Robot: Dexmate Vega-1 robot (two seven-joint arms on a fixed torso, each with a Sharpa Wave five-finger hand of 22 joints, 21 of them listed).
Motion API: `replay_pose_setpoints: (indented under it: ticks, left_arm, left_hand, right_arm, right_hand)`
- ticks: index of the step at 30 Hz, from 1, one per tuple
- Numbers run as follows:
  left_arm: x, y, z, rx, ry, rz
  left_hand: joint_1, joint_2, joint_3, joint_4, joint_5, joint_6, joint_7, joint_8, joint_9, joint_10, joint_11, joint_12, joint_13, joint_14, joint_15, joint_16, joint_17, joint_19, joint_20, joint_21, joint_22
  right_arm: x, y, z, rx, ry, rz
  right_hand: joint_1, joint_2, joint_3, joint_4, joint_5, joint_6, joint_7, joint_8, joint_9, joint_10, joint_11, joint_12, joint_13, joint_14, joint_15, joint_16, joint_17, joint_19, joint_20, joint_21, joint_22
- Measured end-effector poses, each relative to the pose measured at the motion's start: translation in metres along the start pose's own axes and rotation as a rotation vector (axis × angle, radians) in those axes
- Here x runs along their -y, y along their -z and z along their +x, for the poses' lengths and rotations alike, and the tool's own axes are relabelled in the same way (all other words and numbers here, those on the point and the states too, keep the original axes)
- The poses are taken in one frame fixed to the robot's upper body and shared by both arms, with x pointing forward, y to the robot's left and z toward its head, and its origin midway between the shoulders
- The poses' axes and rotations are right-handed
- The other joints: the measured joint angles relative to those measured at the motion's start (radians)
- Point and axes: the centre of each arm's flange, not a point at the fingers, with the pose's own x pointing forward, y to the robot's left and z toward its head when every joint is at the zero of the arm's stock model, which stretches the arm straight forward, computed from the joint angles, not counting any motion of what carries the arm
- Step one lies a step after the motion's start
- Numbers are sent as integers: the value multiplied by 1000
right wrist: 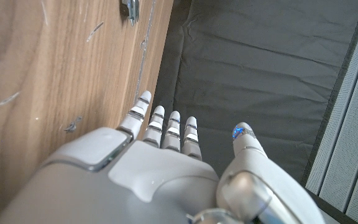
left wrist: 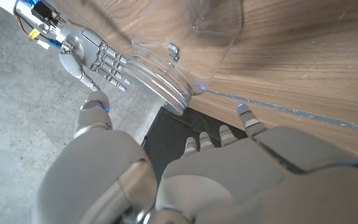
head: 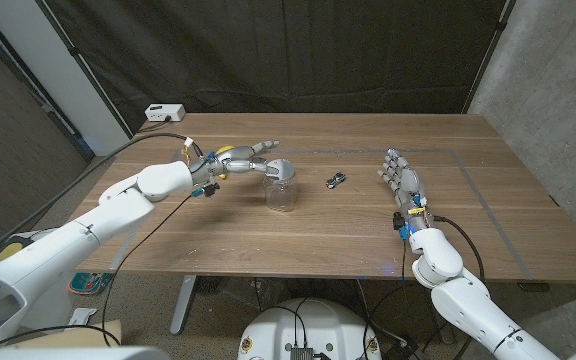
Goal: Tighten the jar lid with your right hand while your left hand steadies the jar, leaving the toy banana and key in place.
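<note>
Two hands work over the wooden bench (head: 488,215), and neither grips anything at this moment. Nearest the robot on its right side, the right hand (head: 401,180) waits with its fingers straight and a little apart, empty, well apart from the jar. From the right wrist view that hand (right wrist: 166,168) stands beside the bench surface with its fingertips reaching toward the dark curtain (head: 298,50).

Further in, near the middle of the bench, stands the clear jar (head: 281,189), upright, with its grey lid (head: 280,169) on top. Through the glass I can make out nothing inside it; it looks empty, though the wall is too reflective to be sure. Just to its right, apart from it, lies the small dark key (head: 336,180).

The left hand (head: 240,158) reaches in from the left with fingers stretched out toward the lid, open, its fingertips just beside the lid's rim; whether they touch it I cannot tell. In the left wrist view the fingers (left wrist: 219,134) spread near the jar's lid end and hold nothing. A bit of yellow, the toy banana (head: 224,150), shows behind the hand, mostly hidden by it.

At the far left corner of the bench sits a white box (head: 164,112) with a cable.
</note>
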Motion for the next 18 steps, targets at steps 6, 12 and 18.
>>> replay_pose_setpoints:
  ticks: [6,12,18]
  left_arm:
    - [0,-5,2,-16,22,54]
    - [1,-6,3,-49,42,93]
    - [3,-9,5,-72,65,123]
  left_hand:
    - [31,5,-19,0,15,0,0,0,5,0,0,0,0,0,0,0,0,-10,10,-11,0]
    - [69,16,-27,0,23,-3,4,0,5,0,0,0,5,0,0,0,0,-23,23,-25,0]
    - [100,31,-31,5,23,-3,4,5,5,0,0,0,5,0,0,2,3,-28,18,-33,3]
  right_arm:
    - [1,1,-5,9,20,8]
    - [1,1,-7,17,32,16]
    - [2,4,-5,20,42,22]
  right_hand:
    - [-4,-4,-4,4,0,0,0,0,0,1,1,0,5,6,5,0,2,0,0,0,0]
    - [-13,-3,-4,13,0,0,0,0,0,1,1,0,5,6,5,0,5,0,0,0,0]
    - [-23,-4,-8,17,0,0,0,0,0,1,1,0,5,6,5,6,5,0,0,0,0]
